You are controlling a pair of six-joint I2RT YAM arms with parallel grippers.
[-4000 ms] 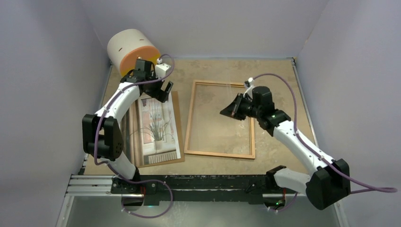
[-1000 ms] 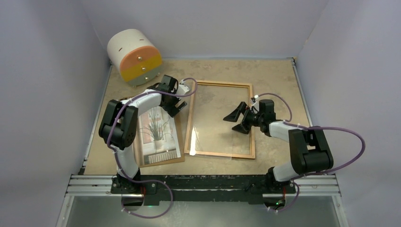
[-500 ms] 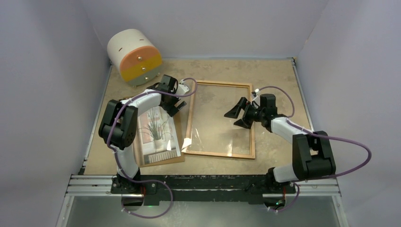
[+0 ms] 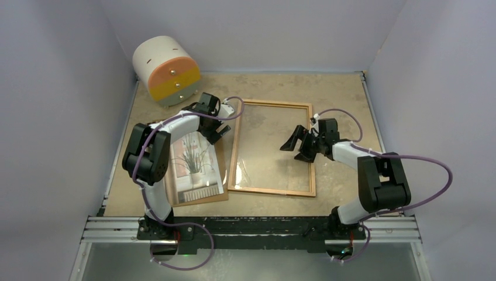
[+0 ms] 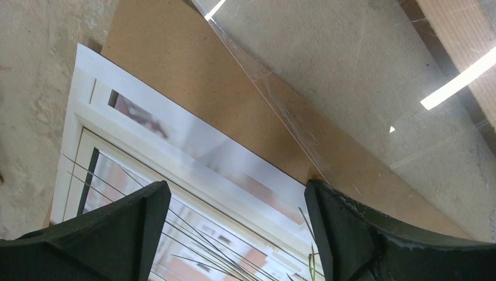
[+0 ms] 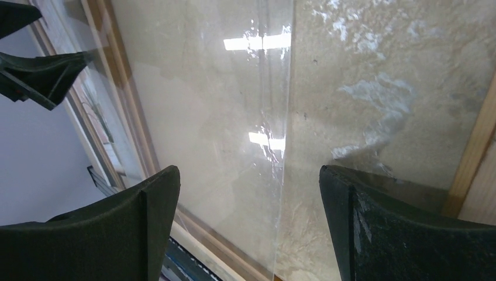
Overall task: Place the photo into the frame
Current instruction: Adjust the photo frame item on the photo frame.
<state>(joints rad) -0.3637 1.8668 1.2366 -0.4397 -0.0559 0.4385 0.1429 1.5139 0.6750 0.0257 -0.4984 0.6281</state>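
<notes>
The photo point(image 4: 193, 167), a plant at a window, lies face up on a brown backing board point(image 4: 221, 140) at the left. To its right, the thin wooden frame point(image 4: 270, 191) lies flat on the table. A clear pane point(image 5: 362, 88) overlaps the board's edge. My left gripper point(image 4: 214, 129) stands open over the photo's point(image 5: 175, 158) far end, next to the frame's left rail, holding nothing. My right gripper point(image 4: 298, 144) stands open low over the frame's right half. The pane's edge point(image 6: 286, 117) runs between its fingers point(image 6: 380, 228).
A white cylinder with an orange and yellow drawer front point(image 4: 166, 70) lies at the back left corner. Grey walls close in the table on three sides. The black rail point(image 4: 251, 225) with the arm bases runs along the near edge.
My right gripper has shifted a little toward the frame's right rail. The glare on the pane near the frame's left rail has moved. The left arm has moved down.
</notes>
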